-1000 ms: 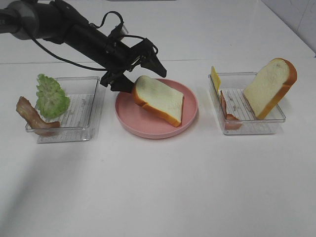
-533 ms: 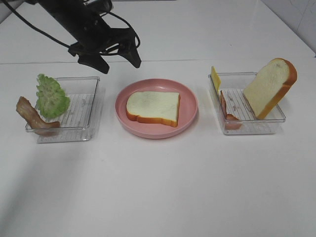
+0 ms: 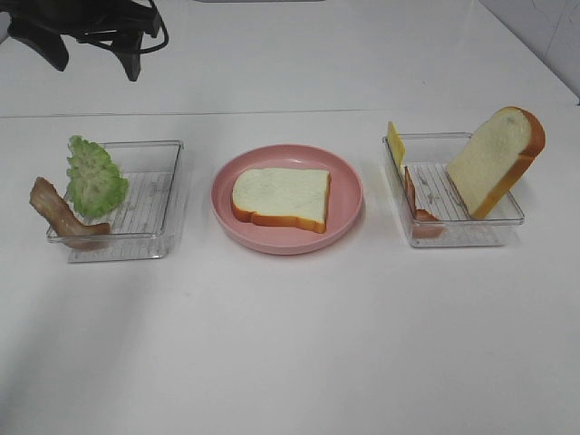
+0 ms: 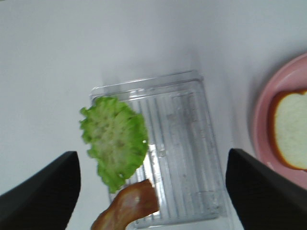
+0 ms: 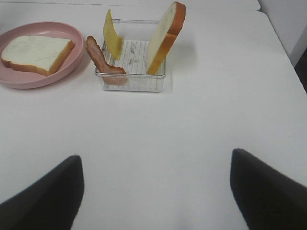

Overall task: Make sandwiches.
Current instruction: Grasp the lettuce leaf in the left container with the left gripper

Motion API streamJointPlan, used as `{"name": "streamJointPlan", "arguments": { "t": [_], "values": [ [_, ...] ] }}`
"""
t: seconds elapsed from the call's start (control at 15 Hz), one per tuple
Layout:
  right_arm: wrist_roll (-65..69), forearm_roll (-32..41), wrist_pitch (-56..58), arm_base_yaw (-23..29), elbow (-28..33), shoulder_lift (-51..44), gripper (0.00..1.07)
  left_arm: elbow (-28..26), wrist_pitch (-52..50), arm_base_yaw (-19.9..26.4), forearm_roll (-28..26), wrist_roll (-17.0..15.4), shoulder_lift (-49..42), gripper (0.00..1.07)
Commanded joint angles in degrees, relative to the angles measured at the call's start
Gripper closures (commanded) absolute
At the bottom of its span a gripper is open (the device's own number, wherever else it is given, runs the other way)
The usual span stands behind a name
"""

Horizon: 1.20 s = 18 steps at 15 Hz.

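Pink plate (image 3: 347,172) sits mid-desk (image 3: 290,344) with one bread slice (image 3: 281,198) lying flat on it, and I judge that to be all of the sandwich built so far. My left pincer (image 3: 95,65) hangs high at about eleven o'clock of the left tray (image 3: 159,149), fingers apart with nothing between them. My right pincer (image 5: 156,191) is spread wide and empty too, facing the right tray (image 3: 458,237) across bare desk. The lettuce (image 3: 95,177) stands at the left tray's nine o'clock edge. A bacon strip (image 3: 54,213) drapes over the rim at eight o'clock, right against the leaf's lower frill. If I come down for the lettuce, I could snag that bacon and flick it onto the desk. A finger catching the rim could also tilt the tray, which looks light. The frilly leaf looks soft, so a shallow bite may let it slip. At three o'clock of the plate, the cheese (image 3: 395,143) and the second bread slice (image 3: 494,159) stand on edge in the right tray. A nudge there could topple either.
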Motion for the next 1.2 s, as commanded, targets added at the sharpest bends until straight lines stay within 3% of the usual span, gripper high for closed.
{"name": "streamJointPlan", "arguments": {
  "t": [0.07, 0.4, 0.8, 1.2],
  "values": [
    [-0.46, 0.11, -0.46, -0.46, 0.11, -0.8, 0.29, 0.0, 1.83, 1.26, 0.17, -0.86, 0.23, 0.3],
    [-0.46, 0.11, -0.46, -0.46, 0.11, -0.8, 0.29, 0.0, 2.18, 7.73, -9.34, 1.26, 4.41, 0.3],
    [-0.46, 0.11, -0.46, -0.46, 0.11, -0.8, 0.29, 0.0, 0.46, 7.79, -6.76, 1.55, 10.54, 0.31],
    [-0.46, 0.11, -0.46, -0.46, 0.11, -0.8, 0.29, 0.0, -0.92, 7.96, -6.25, 1.15, 13.52, 0.39]
  ]
}}
